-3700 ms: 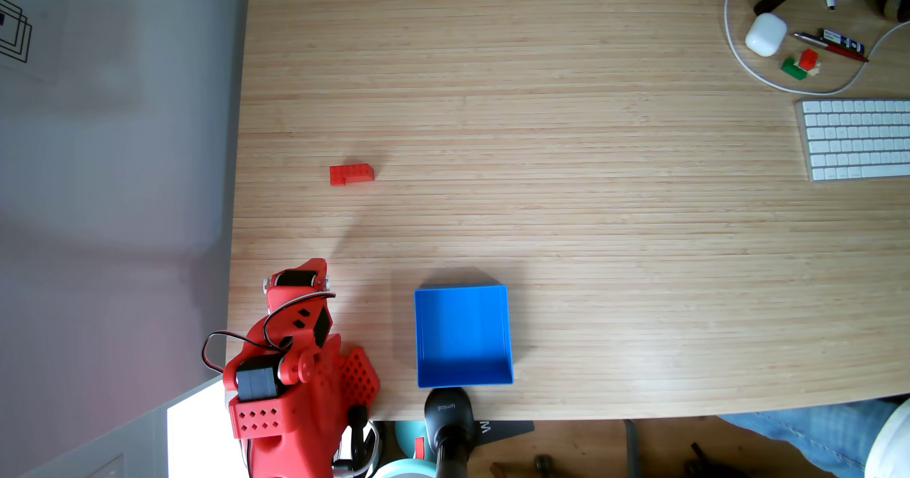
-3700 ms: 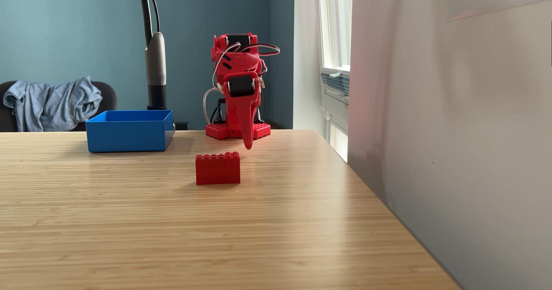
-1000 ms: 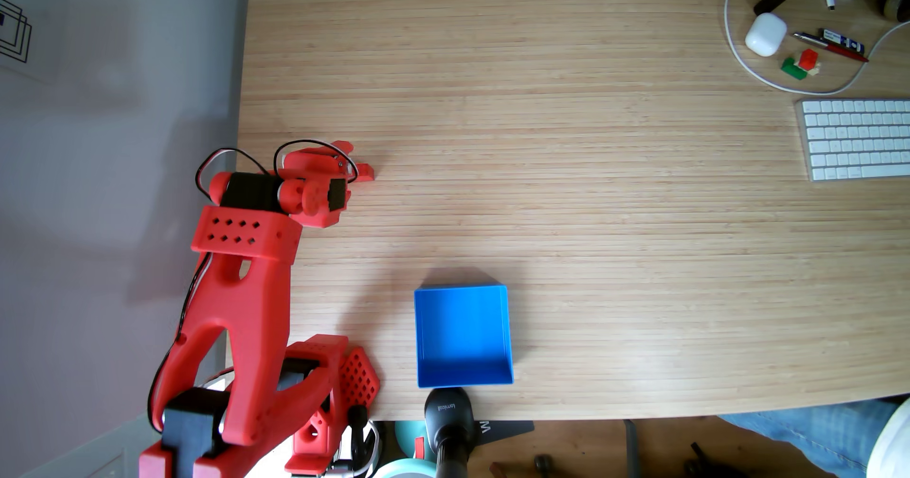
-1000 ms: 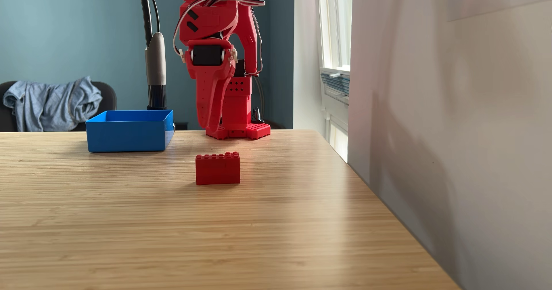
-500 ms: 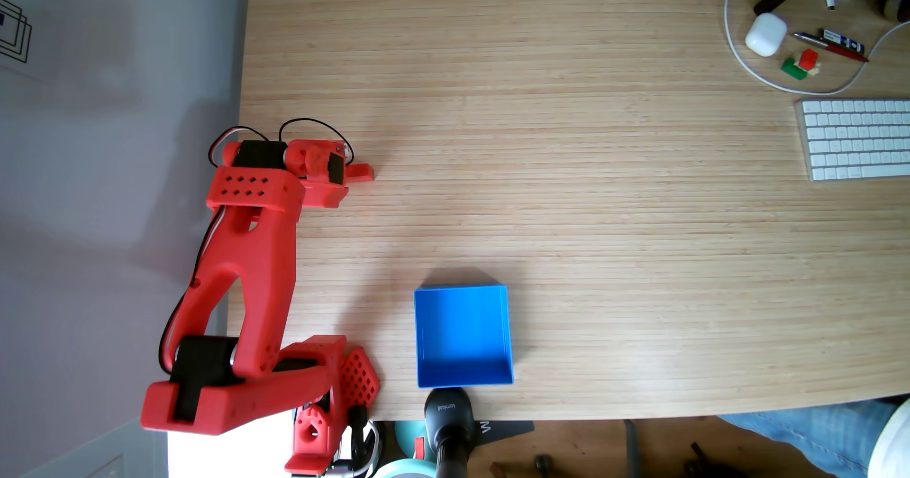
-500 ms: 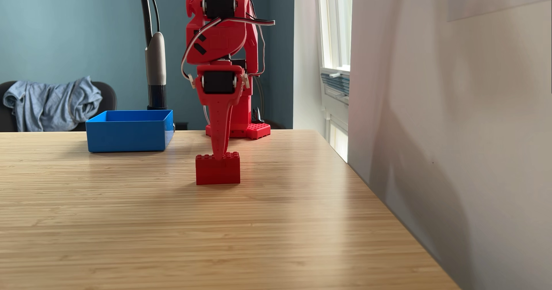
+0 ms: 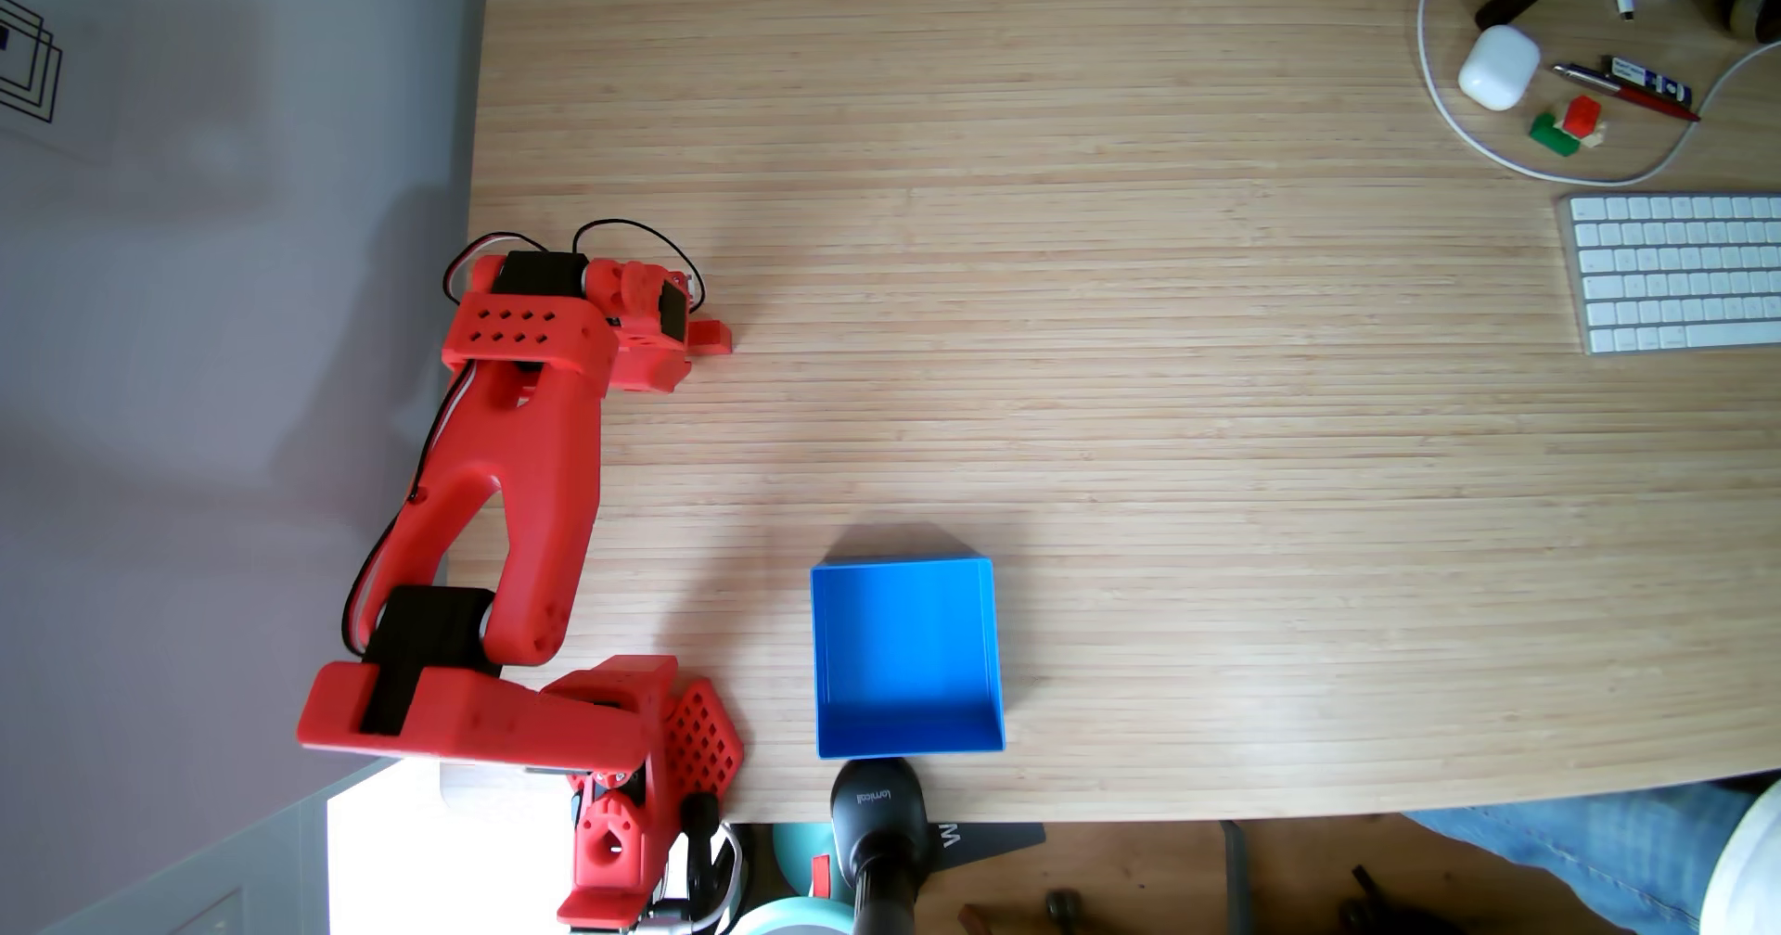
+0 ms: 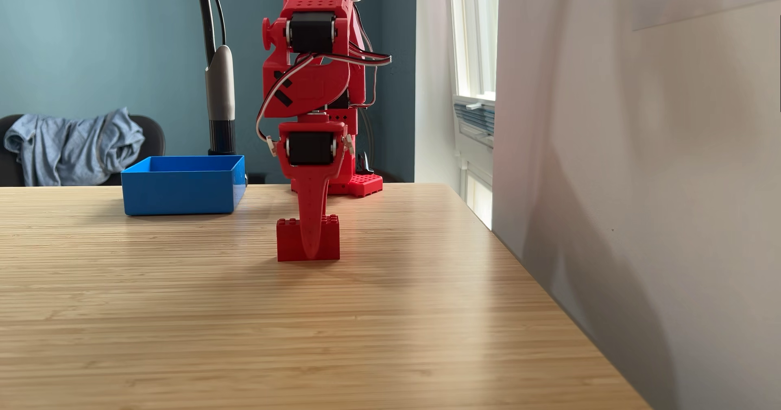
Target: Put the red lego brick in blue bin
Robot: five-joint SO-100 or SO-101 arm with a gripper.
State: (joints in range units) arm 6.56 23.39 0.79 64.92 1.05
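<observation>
The red lego brick (image 8: 287, 241) stands on the wooden table near its wall-side edge; in the top-down fixed view only its right end (image 7: 713, 338) shows past the red arm's wrist (image 7: 646, 318). My gripper (image 8: 310, 250) is lowered over the brick's middle, pointing straight down. One finger (image 8: 310, 224) hangs in front of the brick's near face, its tip almost at the table. The other finger is hidden behind the brick, and the jaws stand apart around it. The blue bin (image 7: 993, 656) sits open and empty by the arm's base, also seen at the left (image 8: 179, 196).
A black camera stand (image 7: 877, 810) stands against the bin. A keyboard (image 7: 1677, 270), white earbud case (image 7: 1497, 68), pens, a cable and a tiny red-and-green brick (image 7: 1566, 126) lie at the far corner. A grey wall (image 8: 634, 182) borders the table beside the brick.
The arm rose from its folded rest, reached out over the brick and came down. In the last half second the gripper dropped from the studs to table height. The brick has not moved.
</observation>
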